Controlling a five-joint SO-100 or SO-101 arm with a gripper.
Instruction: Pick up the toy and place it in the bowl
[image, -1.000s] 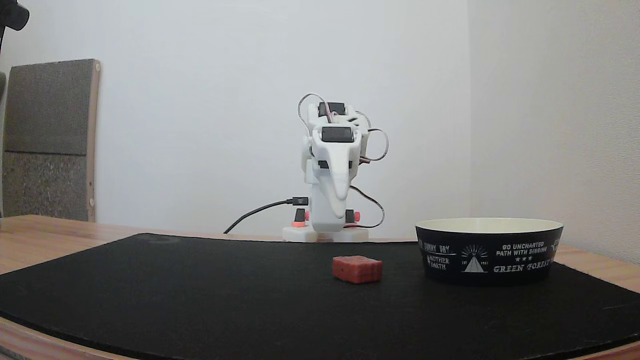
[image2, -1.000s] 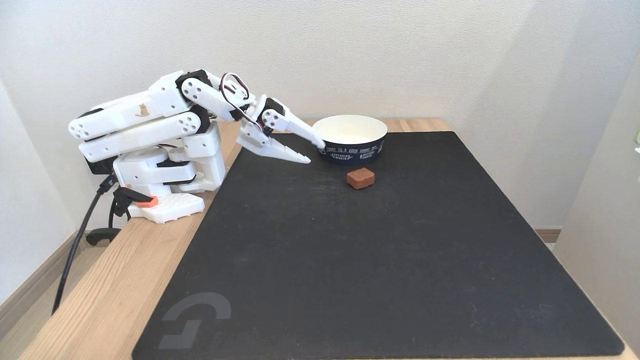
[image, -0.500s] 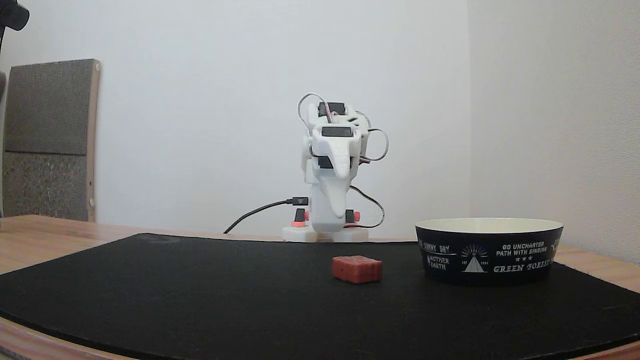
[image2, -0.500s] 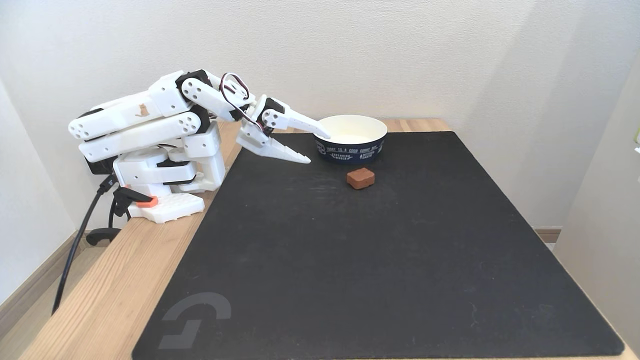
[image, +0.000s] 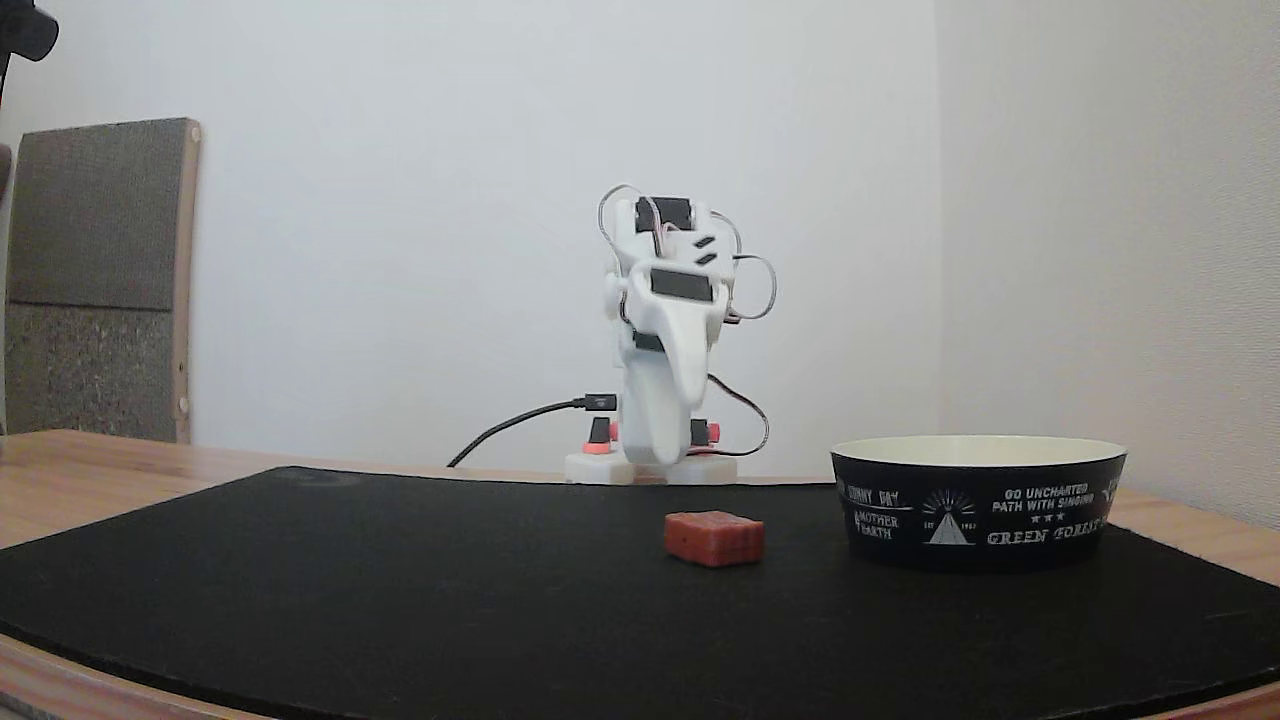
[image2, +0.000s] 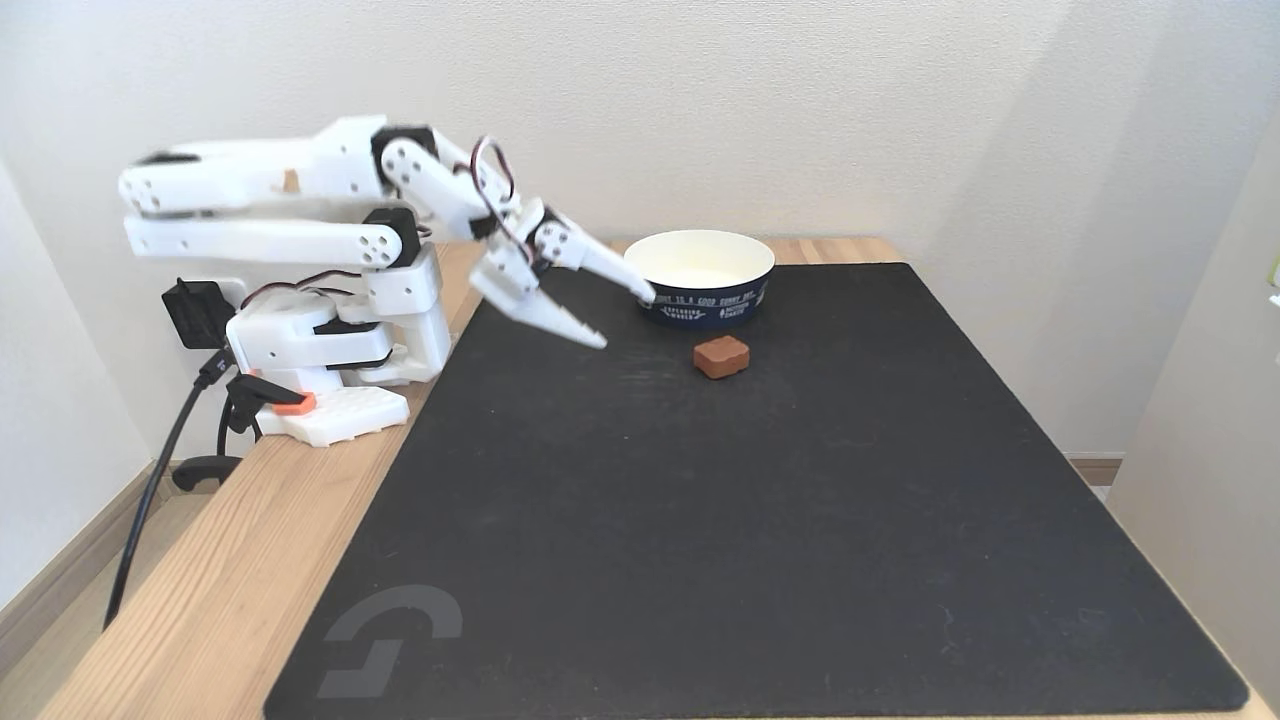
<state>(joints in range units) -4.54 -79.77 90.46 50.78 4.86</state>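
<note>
The toy (image: 715, 538) (image2: 722, 356), a small red block with dark dots, lies on the black mat just in front of the bowl. The bowl (image: 978, 500) (image2: 703, 280) is wide and black with a cream inside and white print. My white gripper (image2: 626, 318) (image: 675, 425) hangs above the mat to the left of the bowl and the toy in a fixed view, touching neither. Its two fingers are spread apart with nothing between them. From the low fixed view the gripper points toward the camera, well behind the toy.
A black mat (image2: 760, 520) covers most of the wooden table (image2: 210, 560). The arm's base (image2: 330, 405) and its cable (image2: 150, 490) sit at the table's left edge in a fixed view. A grey panel (image: 95, 280) leans at the far left wall.
The arm has shifted slightly, its upper links rising a little, carrying the gripper lower and nearer the toy. The fingers opened wide earlier and stay apart. Toy and bowl have not moved.
</note>
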